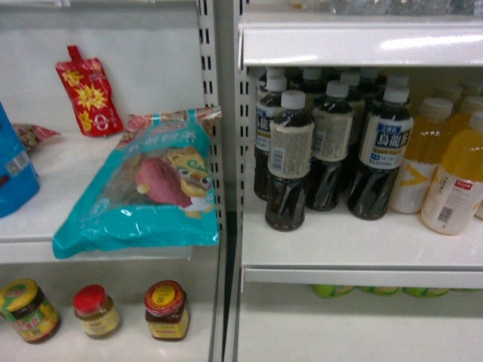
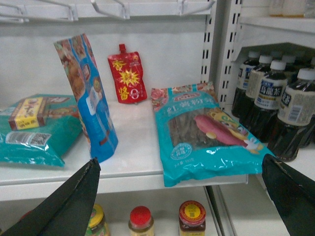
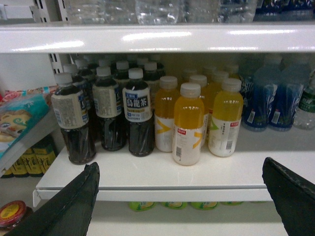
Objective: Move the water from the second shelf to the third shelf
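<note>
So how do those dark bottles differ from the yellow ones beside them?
The dark bottles hold near-black liquid, the yellow bottles orange-yellow drink. The dark ones wear beige or navy label bands; the yellow ones have white lower wraps. The dark ones stand left, the yellow right. Both groups stand upright, pale-capped, on one shelf.

Even, bright overhead light fills all three views, and only the head picture is soft and slightly blurred. White glare streaks run along the shelf edge [image 3: 157,38]. Bottles at the back sit in dim shadow. The dark fingers [image 2: 64,206] at the frame corners are out of focus.
</note>
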You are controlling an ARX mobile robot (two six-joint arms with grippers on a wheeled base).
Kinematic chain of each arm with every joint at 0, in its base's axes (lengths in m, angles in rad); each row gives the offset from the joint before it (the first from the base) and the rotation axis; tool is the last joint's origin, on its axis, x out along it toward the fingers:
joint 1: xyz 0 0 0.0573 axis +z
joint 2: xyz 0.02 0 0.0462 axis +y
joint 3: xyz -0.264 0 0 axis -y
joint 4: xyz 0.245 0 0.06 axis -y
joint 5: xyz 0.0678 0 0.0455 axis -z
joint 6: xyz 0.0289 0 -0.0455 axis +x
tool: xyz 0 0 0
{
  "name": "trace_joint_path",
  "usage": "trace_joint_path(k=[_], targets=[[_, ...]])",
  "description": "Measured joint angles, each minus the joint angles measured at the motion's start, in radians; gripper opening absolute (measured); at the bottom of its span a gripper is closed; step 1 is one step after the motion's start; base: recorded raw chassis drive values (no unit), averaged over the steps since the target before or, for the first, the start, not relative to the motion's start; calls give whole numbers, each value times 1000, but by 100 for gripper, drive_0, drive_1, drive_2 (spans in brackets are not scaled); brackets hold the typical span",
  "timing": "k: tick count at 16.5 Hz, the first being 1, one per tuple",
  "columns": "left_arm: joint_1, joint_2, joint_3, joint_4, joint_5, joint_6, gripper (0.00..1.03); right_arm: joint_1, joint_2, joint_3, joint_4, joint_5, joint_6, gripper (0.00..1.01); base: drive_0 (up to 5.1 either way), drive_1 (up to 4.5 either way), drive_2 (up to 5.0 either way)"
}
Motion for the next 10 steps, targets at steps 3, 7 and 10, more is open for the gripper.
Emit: trace_joint_path(k=[3,7,10], targets=[[0,0,0,0,0,0,98,0,0,0,0,0,1,98,0,0,0],[0,0,0,-3,0,0,98,0,0,0,-4,0,1,98,0,0,0],[0,0,0,-2,0,0,98,0,0,0,-3,0,0,98,0,0,0]])
